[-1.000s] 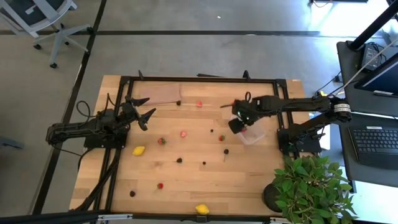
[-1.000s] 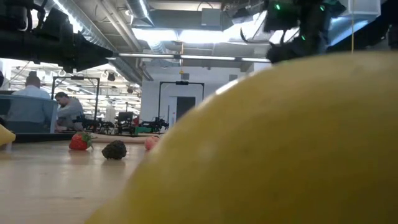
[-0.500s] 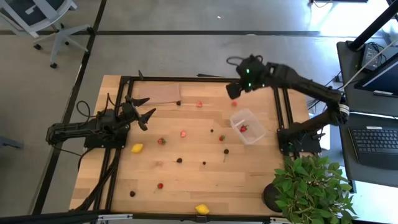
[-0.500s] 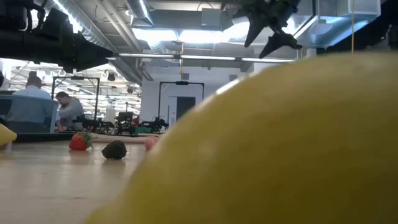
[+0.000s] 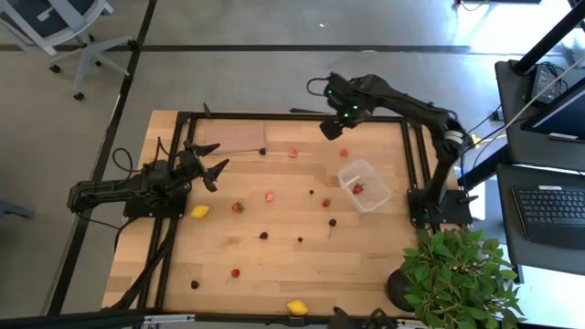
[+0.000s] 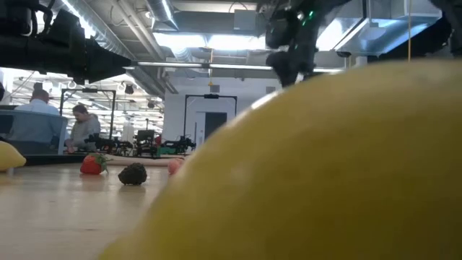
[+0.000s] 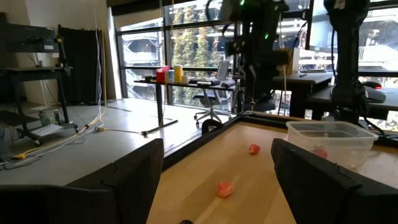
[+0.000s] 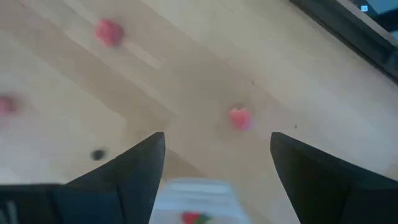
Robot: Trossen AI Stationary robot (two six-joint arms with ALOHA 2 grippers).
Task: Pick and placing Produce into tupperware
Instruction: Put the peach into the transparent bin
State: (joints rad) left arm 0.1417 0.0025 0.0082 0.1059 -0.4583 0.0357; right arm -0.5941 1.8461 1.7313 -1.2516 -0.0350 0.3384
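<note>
The small clear plastic tub with rounded corners (image 5: pixel 364 185) sits on the right part of the light wooden table (image 5: pixel 274 260), tilted at an angle to the table edges. One red strawberry-like piece (image 5: pixel 358 189) lies inside it.

Loose produce outside the tub: a red piece (image 5: pixel 344 153) just beyond the tub toward the far edge, and another red piece (image 5: pixel 292 153) further left along that edge. At table centre, a pink-red piece (image 5: pixel 270 196) and a red strawberry with green top (image 5: pixel 237 207). A small red piece (image 5: pixel 326 203) and a dark berry (image 5: pixel 332 221) lie left of the tub. Further dark berries (image 5: pixel 263 235) and (image 5: pixel 299 239) sit mid-table. A yellow lemon-like piece (image 5: pixel 199 212) rests near the left arm; a second yellow piece (image 5: pixel 297 307) lies at the near edge and fills most of the low view (image 6: pixel 325 173). A red piece (image 5: pixel 235 272) and a dark berry (image 5: pixel 194 284) lie near-left.

Right gripper (image 5: pixel 331 129): raised above the far edge of the table, fingers spread, nothing between them; its wrist view looks down on a red piece (image 8: pixel 239 117) and the tub rim (image 8: pixel 196 190).

Left gripper (image 5: pixel 212 161): waiting at the left side, fingers spread wide, empty.

A flat brown sheet (image 5: pixel 228 137) lies at the far-left corner. A green potted plant (image 5: pixel 452 274) stands at the near-right corner.
</note>
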